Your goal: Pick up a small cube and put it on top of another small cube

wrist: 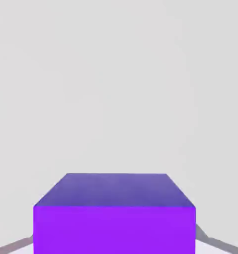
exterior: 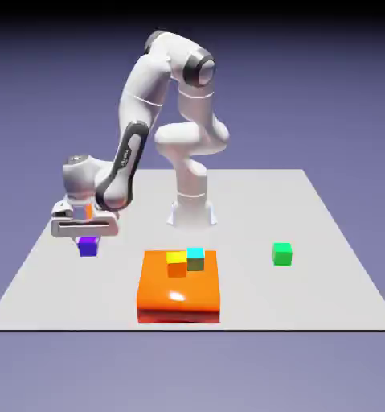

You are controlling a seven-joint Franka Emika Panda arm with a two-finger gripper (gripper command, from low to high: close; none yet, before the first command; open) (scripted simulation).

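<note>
One purple cube [wrist: 114, 213] — clamped in hand [exterior: 87, 239].

Pale grey table [exterior: 324, 265] before blue-violet backdrop [exterior: 308, 80].

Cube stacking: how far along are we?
Done: the gripper is down at the purple cube, jaws shut on it; the cube fills the lower middle of the hand view. In hand: the grasp, cube apparently still on the table. Left: lift, carry, and set it on another small cube; nothing is stacked on it.
</note>
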